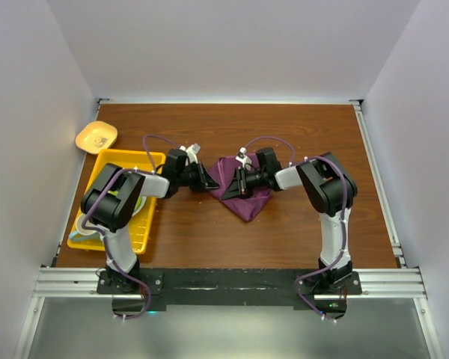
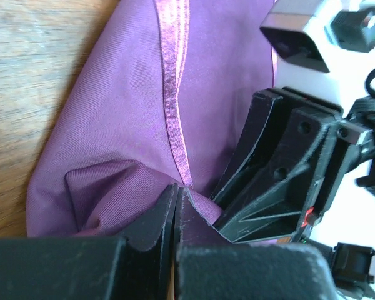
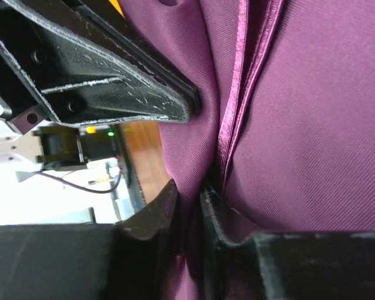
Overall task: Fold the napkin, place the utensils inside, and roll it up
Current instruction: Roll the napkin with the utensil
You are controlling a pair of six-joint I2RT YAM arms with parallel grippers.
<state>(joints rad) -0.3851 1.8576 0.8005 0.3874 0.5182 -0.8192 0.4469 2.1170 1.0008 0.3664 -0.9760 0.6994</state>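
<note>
Napkin (image 1: 245, 198), plum ribbed cloth with a glossy satin hem (image 2: 172, 94), lay bunched mid table (image 1: 284, 232), bare wood around it. Left gripper (image 2: 177, 195) was pinched shut on a fold; right gripper (image 3: 187, 201) held cloth between narrow jaws.

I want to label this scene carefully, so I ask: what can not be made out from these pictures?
- Utensils: none can be made out; in the top view the left arm covers much of the yellow tray.
- Napkin outline: in the top view the left fingers and right fingers cover parts of it; both wrist views cut it at their edges.
- Small yellow dish: its marks are too small, top view.
</note>
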